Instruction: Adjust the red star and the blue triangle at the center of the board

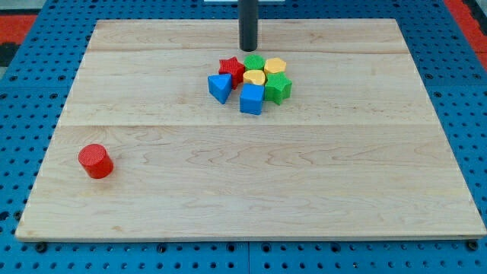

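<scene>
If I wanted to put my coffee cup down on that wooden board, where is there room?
Plenty. The whole stretch from the red cylinder to the board's right edge is bare, and so is the top left corner. It is crowded only at top centre, where my tip stands just above the red star, blue triangle and their neighbours.

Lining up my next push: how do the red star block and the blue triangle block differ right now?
The red star block is red and pointed all round; the blue triangle block is blue and wedge-shaped. The star lies nearer the view's top, closer to my tip; the triangle lies below it at the cluster's left edge. Both touch the same cluster.
</scene>
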Controlling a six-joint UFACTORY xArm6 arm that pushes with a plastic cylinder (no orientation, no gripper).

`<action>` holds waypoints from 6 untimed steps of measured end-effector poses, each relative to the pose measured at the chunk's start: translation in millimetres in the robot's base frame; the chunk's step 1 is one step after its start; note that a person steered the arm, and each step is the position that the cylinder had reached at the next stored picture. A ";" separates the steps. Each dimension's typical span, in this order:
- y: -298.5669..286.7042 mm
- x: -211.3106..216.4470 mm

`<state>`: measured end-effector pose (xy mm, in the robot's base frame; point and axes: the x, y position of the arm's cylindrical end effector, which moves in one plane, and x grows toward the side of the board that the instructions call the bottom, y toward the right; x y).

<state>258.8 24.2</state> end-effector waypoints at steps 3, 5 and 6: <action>74.9 173.8; -76.6 259.4; -96.9 221.1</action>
<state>479.9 -72.7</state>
